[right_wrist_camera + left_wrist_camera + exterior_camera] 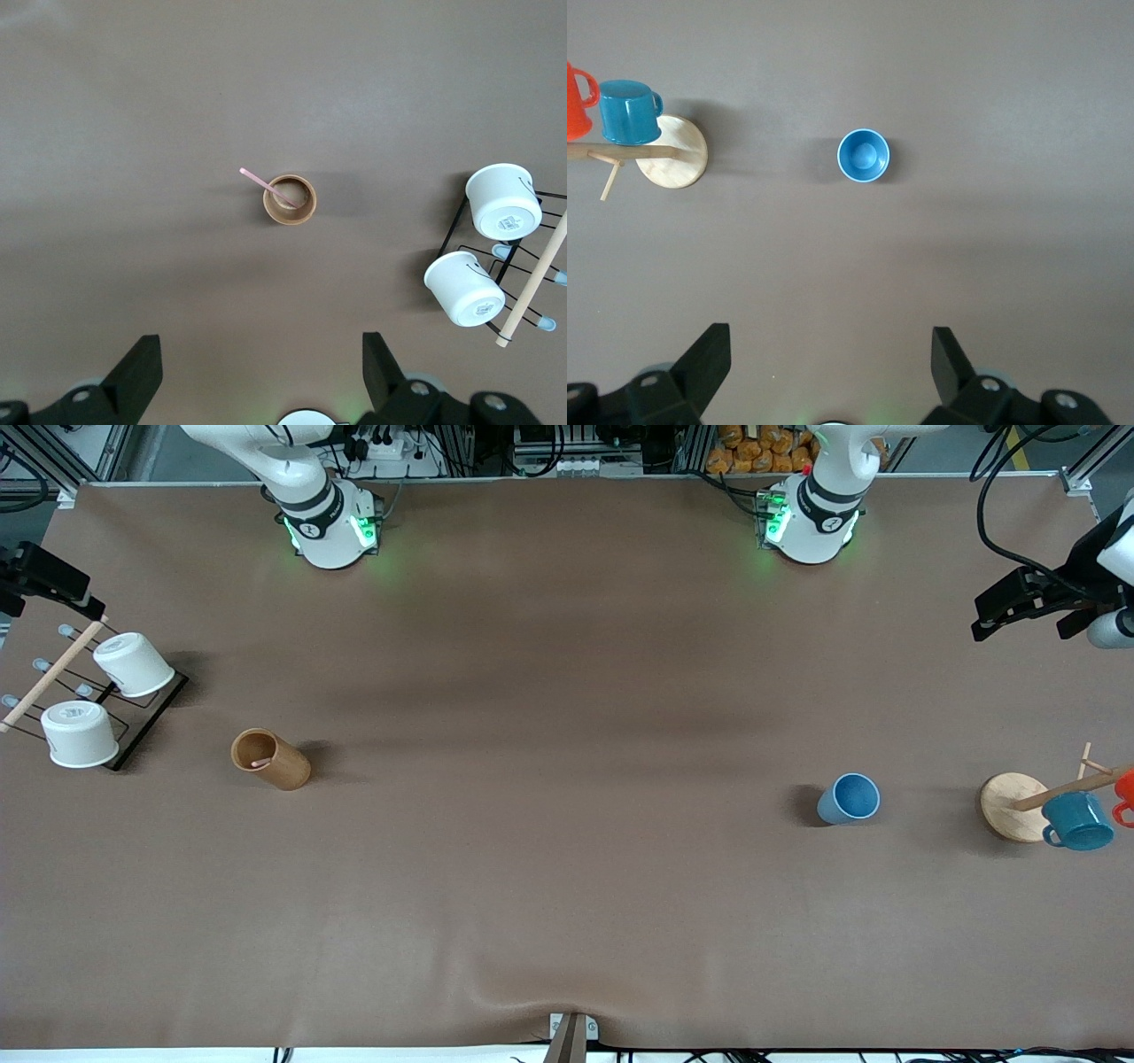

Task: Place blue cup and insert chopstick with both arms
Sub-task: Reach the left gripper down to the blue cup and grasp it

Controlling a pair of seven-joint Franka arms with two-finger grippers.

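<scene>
At the right arm's end of the table a black wire rack [142, 717] carries two upturned white cups [133, 664], set there to drain or store. Near it, toward the middle, stands the brown wooden cylinder [270, 759] with the chopstick [266, 186] leaning out of it, handy for a pick from above. The right gripper [261, 376] hangs high over that cylinder, fingers spread wide and empty. Toward the left arm's end the blue cup [849, 798] stands upright, mouth open, well apart from the cylinder. The left gripper [831, 372] hangs over it, likewise spread and empty. Beside the cup a wooden mug tree [1014, 806] holds a teal mug [1077, 820].
</scene>
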